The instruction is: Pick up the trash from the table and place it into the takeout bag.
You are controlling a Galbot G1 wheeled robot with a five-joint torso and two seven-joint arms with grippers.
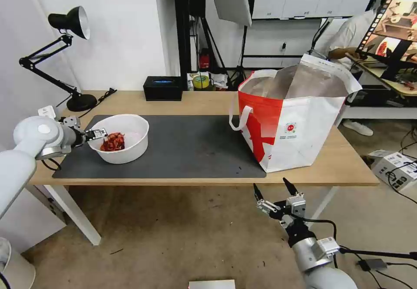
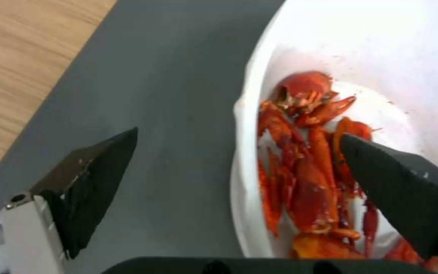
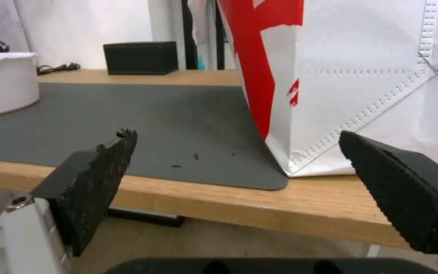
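The trash in sight is a white round bowl (image 1: pixel 126 143) (image 2: pixel 340 45) holding red scraps (image 1: pixel 113 142) (image 2: pixel 305 167); it stands on the left part of the dark mat (image 1: pixel 186 150) on the table (image 1: pixel 195 102). My left gripper (image 1: pixel 97 133) (image 2: pixel 239 133) is open astride the bowl's left rim, one finger outside over the mat and the other inside above the scraps. The white-and-red takeout bag (image 1: pixel 299 124) (image 3: pixel 361 76) stands open on the table's right end. My right gripper (image 1: pixel 273 189) (image 3: pixel 238 132) is held open and level just off the table's front edge, in front of the bag.
A black box (image 1: pixel 163 88) (image 3: pixel 140 57) sits at the table's back edge and a black desk lamp (image 1: pixel 69 59) at its back left corner. On the floor to the right lie a cardboard box (image 1: pixel 397 163) and cables. A person sits behind the bag at another desk.
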